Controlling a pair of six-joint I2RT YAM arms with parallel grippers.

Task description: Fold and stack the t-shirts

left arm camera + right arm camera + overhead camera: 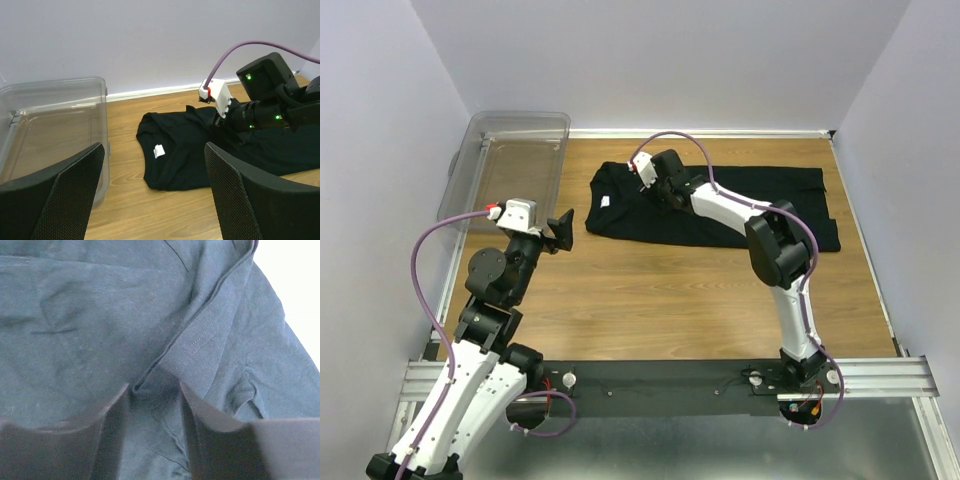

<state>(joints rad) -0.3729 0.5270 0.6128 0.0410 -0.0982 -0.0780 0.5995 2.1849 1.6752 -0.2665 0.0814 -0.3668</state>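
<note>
One black t-shirt (pixel 790 205) lies long across the table's (pixel 650 300) far side, seemingly part-folded; no stack yet. Right gripper (pixel 152 387) rests on it near the collar, jaws narrowed but apart, astride a hem. Left gripper (pixel 154 146) hovers wide, empty, beside the clear plastic bin (pixel 510 130). Near side offers working room.

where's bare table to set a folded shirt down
Widest bare table lies between shirt and the near edge. A narrower strip runs between bin and shirt; the left gripper hovers at its near end. Far side is crowded: right gripper on the shirt.
</note>
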